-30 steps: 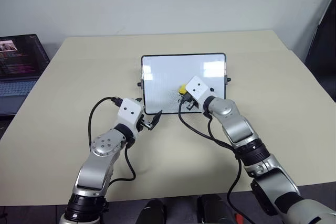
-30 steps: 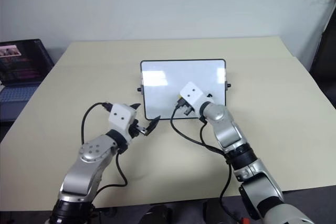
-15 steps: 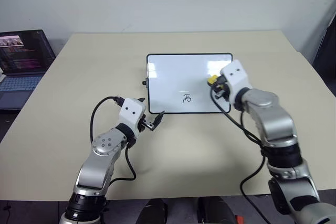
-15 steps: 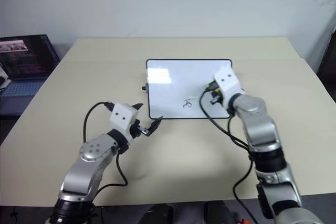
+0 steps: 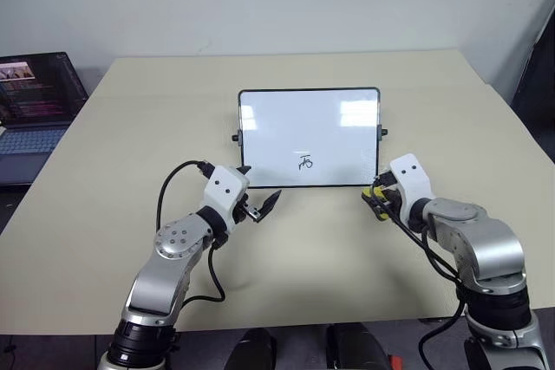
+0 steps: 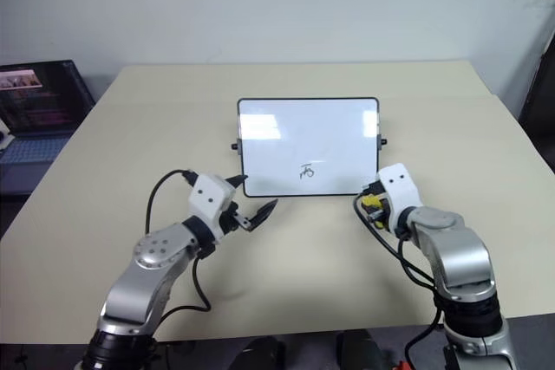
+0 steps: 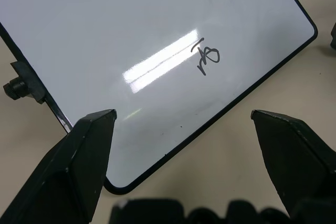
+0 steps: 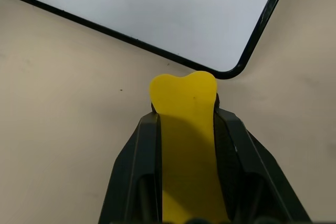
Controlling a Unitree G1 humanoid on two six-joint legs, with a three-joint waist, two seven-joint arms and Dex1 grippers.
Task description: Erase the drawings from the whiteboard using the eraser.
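Broadly, the beige counter [image 5: 121, 127] carries everything, with a laptop [image 5: 35, 97] off its far left edge. The whiteboard [image 5: 308, 119] lies flat near the middle of the counter, its glossy face almost clean. The left pincer [image 5: 260, 207] hovers just off the board's near left corner, its black fingers [image 7: 79, 156] spread wide and grasping nothing. The right pincer [image 5: 378, 198] sits over bare counter just off the board's near right corner, clenched on the eraser [image 8: 184, 108], whose yellow end pokes out between the jaws and points toward that corner without touching the board. The drawings [image 5: 304, 162] are down to one small dark scribble near the middle of the board's near edge, well left of the eraser. By my reading, the wiping step is partly done and the eraser is off the board between passes. The next move calls for carrying the eraser left and slightly farther onto the board, setting its dark underside flat on the scribble, then rubbing across it while the board stays put.
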